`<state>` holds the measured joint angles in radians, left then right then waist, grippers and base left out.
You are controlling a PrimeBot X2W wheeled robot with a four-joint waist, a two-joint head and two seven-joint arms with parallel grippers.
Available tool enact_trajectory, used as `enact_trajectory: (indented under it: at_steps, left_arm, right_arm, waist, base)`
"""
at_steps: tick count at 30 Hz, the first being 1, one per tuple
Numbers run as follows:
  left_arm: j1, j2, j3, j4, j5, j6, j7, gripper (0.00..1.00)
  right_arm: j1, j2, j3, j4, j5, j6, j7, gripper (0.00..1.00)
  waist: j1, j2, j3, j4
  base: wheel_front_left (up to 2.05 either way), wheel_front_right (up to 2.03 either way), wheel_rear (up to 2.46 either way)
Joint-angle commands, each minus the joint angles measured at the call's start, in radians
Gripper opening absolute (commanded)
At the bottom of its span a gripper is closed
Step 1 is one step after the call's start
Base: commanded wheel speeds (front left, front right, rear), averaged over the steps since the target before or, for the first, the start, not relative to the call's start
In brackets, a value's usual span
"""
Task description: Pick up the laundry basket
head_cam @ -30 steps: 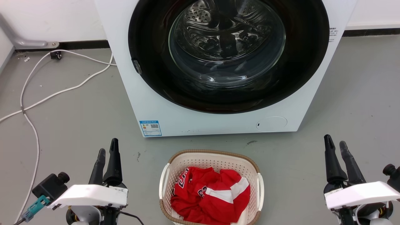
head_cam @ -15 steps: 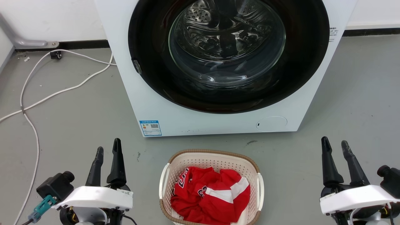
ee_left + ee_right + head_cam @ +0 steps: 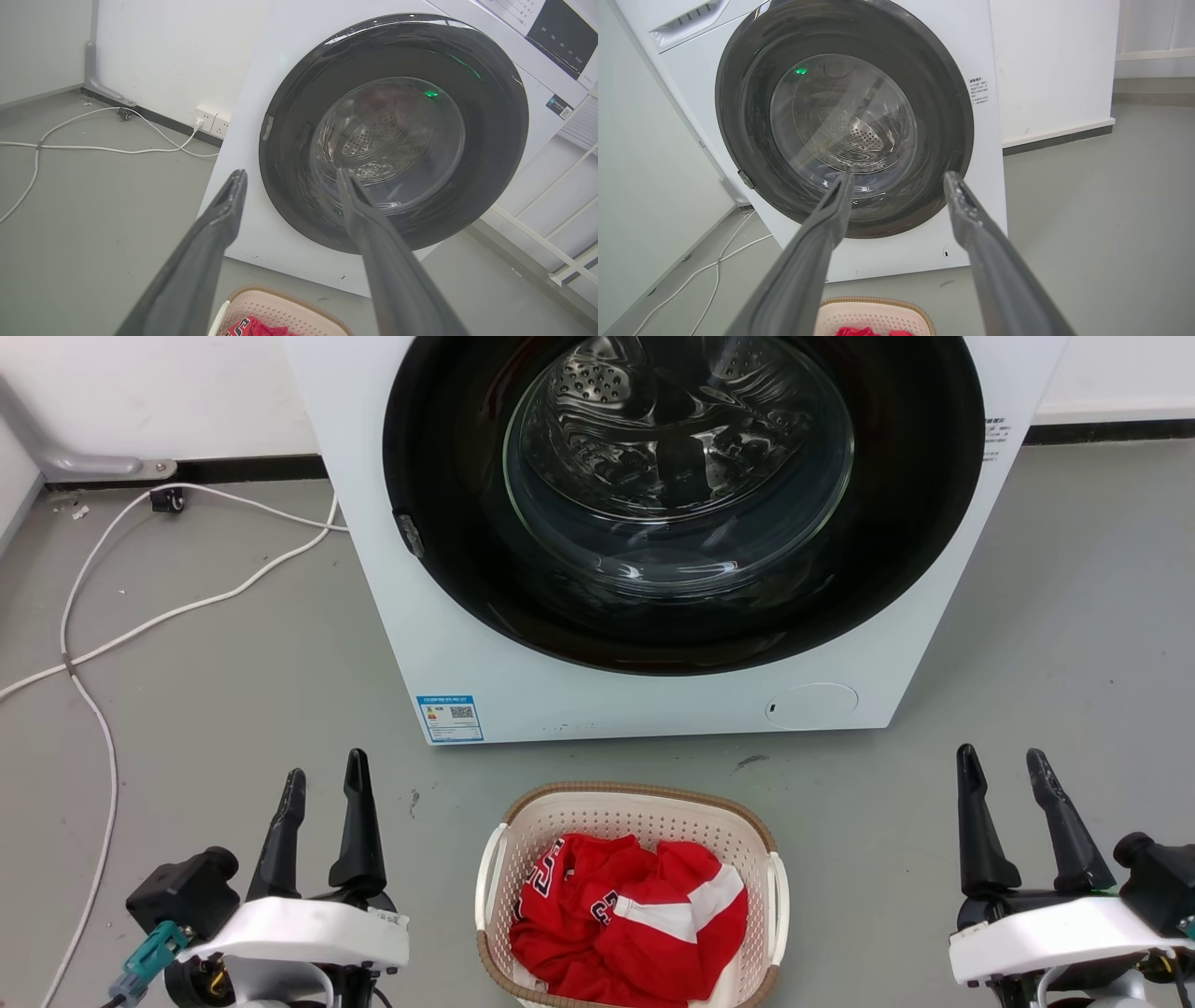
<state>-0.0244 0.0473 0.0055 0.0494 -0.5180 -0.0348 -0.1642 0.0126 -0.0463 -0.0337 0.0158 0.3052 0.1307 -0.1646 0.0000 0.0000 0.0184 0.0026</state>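
From the head, the laundry basket point(image 3: 644, 791) sits on the grey floor point(image 3: 233, 691), just in front of the big white washing machine point(image 3: 448, 644). A red shirt point(image 3: 635, 915) with white stripes lies crumpled inside it. The left pincer point(image 3: 326, 767) is at the bottom left, well apart from the basket. Its two dark fingers are spread a little and hold nothing. The right pincer point(image 3: 1001, 756) is at the bottom right, also well apart from the basket, spread open and empty. A white cord point(image 3: 93, 709) runs over the floor on the left.

From the left wrist, the left pincer point(image 3: 292, 173) stands open and empty, pointing at the washing machine. The basket's brown rim point(image 3: 280, 295) peeks in at the bottom edge, between the fingers.

From the right wrist, the right pincer point(image 3: 899, 175) is open the same way, holding nothing. The basket point(image 3: 878, 312) shows low down between its fingers.
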Motion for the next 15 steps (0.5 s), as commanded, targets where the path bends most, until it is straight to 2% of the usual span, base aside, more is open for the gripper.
enact_trajectory:
  at_steps: [1, 15]
  left_arm:
    - [0.004, 0.003, -0.002, -0.014, 0.022, 0.001, -0.008, 1.0]
    - [0.017, 0.004, -0.004, -0.023, 0.158, 0.004, -0.041, 1.0]
  right_arm:
    - [0.007, -0.005, 0.002, -0.015, -0.025, 0.0, -0.007, 1.0]
    - [0.024, -0.005, 0.006, -0.033, -0.167, 0.0, -0.041, 1.0]
  waist:
    - [0.0, 0.0, 0.0, 0.0]
    - [0.0, 0.0, 0.001, 0.001]
  base:
    - [0.0, 0.0, 0.0]
    - [0.0, 0.0, 0.0]
